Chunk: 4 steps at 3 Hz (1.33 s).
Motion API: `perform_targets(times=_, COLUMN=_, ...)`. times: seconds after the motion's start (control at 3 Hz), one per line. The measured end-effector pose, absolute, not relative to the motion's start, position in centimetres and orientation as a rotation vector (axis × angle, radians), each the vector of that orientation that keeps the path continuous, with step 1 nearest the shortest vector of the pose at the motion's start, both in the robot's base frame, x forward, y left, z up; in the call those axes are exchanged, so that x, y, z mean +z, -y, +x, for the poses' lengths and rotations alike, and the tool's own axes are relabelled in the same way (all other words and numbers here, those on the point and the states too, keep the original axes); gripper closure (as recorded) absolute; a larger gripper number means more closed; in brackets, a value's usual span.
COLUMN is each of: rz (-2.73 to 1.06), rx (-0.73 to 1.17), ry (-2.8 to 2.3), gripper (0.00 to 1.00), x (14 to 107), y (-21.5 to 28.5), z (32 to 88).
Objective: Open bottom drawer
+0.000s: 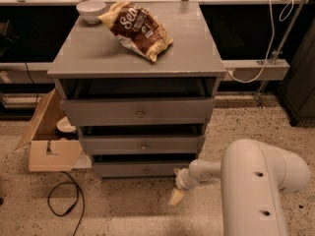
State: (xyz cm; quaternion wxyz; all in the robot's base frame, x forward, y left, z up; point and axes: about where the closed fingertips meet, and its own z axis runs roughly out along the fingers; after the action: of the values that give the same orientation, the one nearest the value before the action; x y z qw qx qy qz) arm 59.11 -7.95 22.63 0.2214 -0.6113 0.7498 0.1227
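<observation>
Speckled floor — hand in front of bottom drawer (near its corner)

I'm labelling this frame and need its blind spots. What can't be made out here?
Camera view: bottom drawer, inside hidden behind its front panel.
Camera view: gripper, near the floor in front of that drawer; contact with anything too small to tell.
Camera view: arm, lower part cut off by the bottom edge.

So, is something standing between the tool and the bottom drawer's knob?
Nothing visible does. The tool hangs low, in front of the bottom drawer's right end, and only bare floor lies between it and the knob.
</observation>
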Motion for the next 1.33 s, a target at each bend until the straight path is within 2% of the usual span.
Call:
perform_targets(times=0.33, rz=-1.797, rx=0.269, ry=-1.991, gripper=0.00, x=21.5, y=5.7, z=61.3)
perform_targets(times=1.0, rz=-1.839, rx=0.235, ry=-1.973, gripper=0.00, x=20.6, y=5.1, z=61.8)
perform_targets(times=1.33, rz=-1.921, rx=0.156, ry=-1.910, gripper=0.00, x=19.6, y=4.1, z=63.6)
